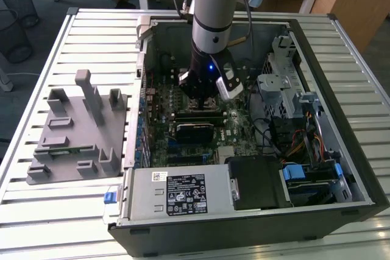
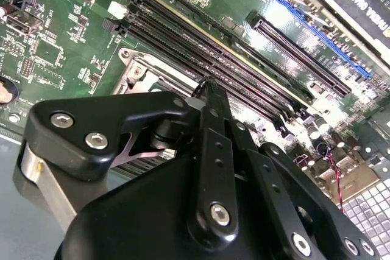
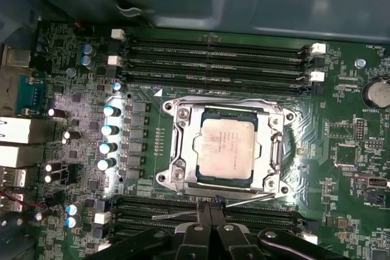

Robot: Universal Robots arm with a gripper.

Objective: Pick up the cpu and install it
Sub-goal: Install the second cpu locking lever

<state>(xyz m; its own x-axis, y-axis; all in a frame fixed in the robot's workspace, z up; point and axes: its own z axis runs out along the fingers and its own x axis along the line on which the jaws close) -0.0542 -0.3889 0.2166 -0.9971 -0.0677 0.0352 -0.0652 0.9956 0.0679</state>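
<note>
Arm's tool (image 1: pixel 203 92) low over the motherboard (image 1: pixel 195 129) (inside the open computer case (image 1: pixel 317 150)).

The exterior view looks down at a slant from well back and above, taking in the whole open black computer case (image 1: pixel 256 126) lying on the pale slatted metal tabletop (image 1: pixel 91 35), with the black gripper (image 1: pixel 204 92) lowered inside it. The first wrist view looks almost straight down from close above the gripper (image 3: pixel 210 214) onto the green motherboard (image 3: pixel 341 150) just past its tips. The second wrist view sits close behind the gripper (image 2: pixel 207 89), facing obliquely along it across the same green motherboard (image 2: pixel 55 35). Both wrist views share the long black memory slots (image 3: pixel 213 59) (image 2: pixel 201 41) and the metal-framed square socket (image 3: pixel 225 147) (image 2: pixel 143 74).
</note>
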